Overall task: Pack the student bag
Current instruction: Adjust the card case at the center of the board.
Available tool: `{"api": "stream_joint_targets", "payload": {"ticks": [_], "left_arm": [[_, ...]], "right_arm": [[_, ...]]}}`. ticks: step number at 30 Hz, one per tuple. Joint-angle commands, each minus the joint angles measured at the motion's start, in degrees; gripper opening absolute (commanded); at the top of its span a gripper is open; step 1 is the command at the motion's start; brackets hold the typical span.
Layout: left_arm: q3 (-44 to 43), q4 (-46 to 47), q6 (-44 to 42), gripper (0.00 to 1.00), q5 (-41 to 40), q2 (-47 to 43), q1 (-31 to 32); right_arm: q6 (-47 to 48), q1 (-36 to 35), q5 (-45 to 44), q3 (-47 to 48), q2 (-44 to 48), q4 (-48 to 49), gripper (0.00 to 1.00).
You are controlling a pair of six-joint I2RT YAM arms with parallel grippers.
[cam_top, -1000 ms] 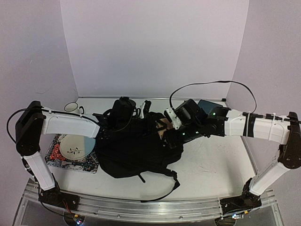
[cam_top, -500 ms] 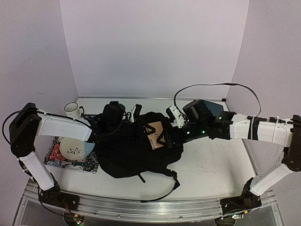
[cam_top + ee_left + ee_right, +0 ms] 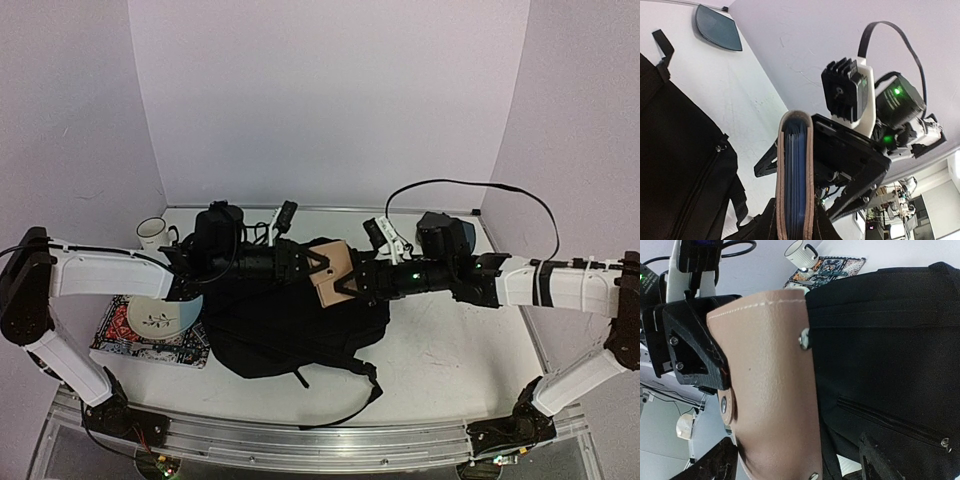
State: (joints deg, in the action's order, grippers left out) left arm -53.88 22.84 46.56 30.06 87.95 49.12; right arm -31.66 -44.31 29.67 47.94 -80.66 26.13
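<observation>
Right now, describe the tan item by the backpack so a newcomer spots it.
Find the big black backpack mid-table. At its far edge sits a tan notebook. It is the only light-brown thing there, with a stitched cover and blue inside.

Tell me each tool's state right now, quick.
Left tool: closed on the tan notebook.
Right tool: open, fingers either side of the notebook, not gripping it.

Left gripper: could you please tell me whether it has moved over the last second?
Yes: the left gripper has drawn leftward, toward the white mug.
</observation>
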Motion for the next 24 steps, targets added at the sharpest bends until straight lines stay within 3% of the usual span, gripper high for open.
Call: {"api": "stream_joint_targets", "payload": {"ticks": [1, 9, 11, 14, 16, 20, 24], "left_arm": [[0.3, 7.3, 0.9, 0.09, 6.1, -2.5, -0.1], [-0.2, 7.8, 0.2, 0.06, 10.5, -2.8, -0.1], [-0.5, 7.8, 0.1, 0.06, 11.2, -2.5, -0.1], [-0.5, 7.7, -0.7, 0.1, 10.8, -2.8, -0.1], [-0.1, 7.6, -2.2, 0.13, 9.7, -3.5, -0.5], [1.9, 4.7, -6.4, 0.33, 4.6, -4.6, -2.3], [-0.2, -6.3, -15.3, 0.5, -3.8, -4.0, -2.6]], "right_arm": [[-2.0, 1.1, 10.2, -1.0, 0.4, 9.6, 0.77], [-2.2, 1.3, 14.6, -1.1, 0.5, 12.9, 0.5], [-2.1, 1.4, 15.5, -0.8, 0.1, 13.1, 0.4], [-2.1, 1.6, 15.9, -0.9, 0.1, 13.4, 0.11], [-2.7, 2.0, 15.6, -1.7, 0.6, 13.5, 0.0], [-4.3, 3.2, 14.2, -4.0, 2.9, 13.5, 0.0], [-6.8, 4.7, 10.8, -7.1, 6.0, 13.5, 0.0]]}}
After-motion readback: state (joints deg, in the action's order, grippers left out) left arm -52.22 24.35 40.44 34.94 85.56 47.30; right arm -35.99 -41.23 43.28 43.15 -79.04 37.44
